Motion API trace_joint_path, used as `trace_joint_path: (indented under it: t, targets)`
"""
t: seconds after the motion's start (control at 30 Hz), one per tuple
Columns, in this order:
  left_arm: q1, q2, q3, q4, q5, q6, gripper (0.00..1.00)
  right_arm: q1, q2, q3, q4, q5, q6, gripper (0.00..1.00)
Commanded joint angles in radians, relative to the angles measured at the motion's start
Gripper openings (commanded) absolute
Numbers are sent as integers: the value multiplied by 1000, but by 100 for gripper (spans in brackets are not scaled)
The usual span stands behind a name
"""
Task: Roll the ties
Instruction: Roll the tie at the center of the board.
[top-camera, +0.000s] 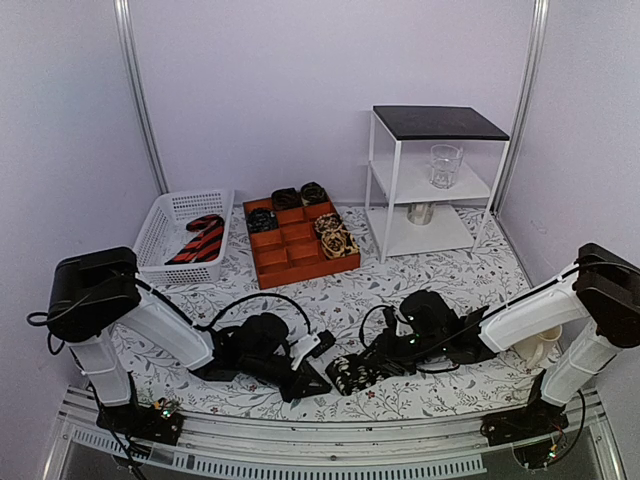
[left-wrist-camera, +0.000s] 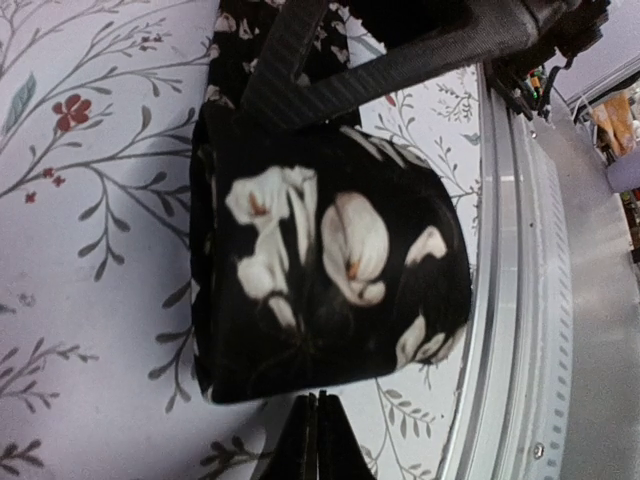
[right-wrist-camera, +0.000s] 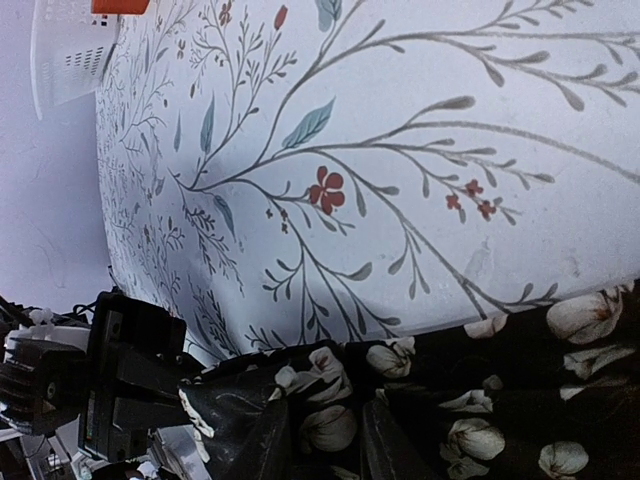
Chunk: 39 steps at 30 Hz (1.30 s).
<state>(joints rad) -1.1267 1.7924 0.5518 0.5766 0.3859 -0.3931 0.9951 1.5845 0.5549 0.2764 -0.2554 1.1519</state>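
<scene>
Your left fingers (left-wrist-camera: 303, 442) are clenched, pressed flat against each other with nothing visible between them. Their tips sit at the edge of the tie (left-wrist-camera: 330, 270), and you cannot tell from the left wrist view whether they touch it. The tie is black with white lilies. It lies as a fat coil on the counter (left-wrist-camera: 90, 250), close to the near rail, between your two arms (top-camera: 350, 375).

Your right fingers (right-wrist-camera: 250, 445) are set a narrow gap apart, and a fold of the same flowered fabric (right-wrist-camera: 480, 400) fills that gap, but they have not closed on the tie yet. The cloth stays bunched up on the floral counter (right-wrist-camera: 400, 200).

In the top view both sets of fingers are low over the counter and meet at the coil from opposite sides, the left (top-camera: 312, 376) just beside it and the right (top-camera: 374, 362) on it.
</scene>
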Motion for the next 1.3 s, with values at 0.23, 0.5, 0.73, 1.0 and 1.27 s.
trace_joint_path:
  t: [0.23, 0.5, 0.73, 1.0, 1.27]
  targets:
    - [-24, 47, 93, -71, -66, 90, 0, 11, -54, -36, -32, 38, -14, 21]
    - [-25, 3, 117, -82, -102, 103, 0, 11, -100, -36, -109, 95, -44, 18]
    - [-21, 30, 131, -92, -124, 103, 0, 11, -192, -36, -181, 144, -54, 22]
    - [-8, 32, 110, -68, -128, 92, 0, 18, -177, -22, -146, 94, -59, 27]
    - [-6, 23, 92, -74, -123, 67, 0, 59, -71, 24, -137, 69, -50, 21]
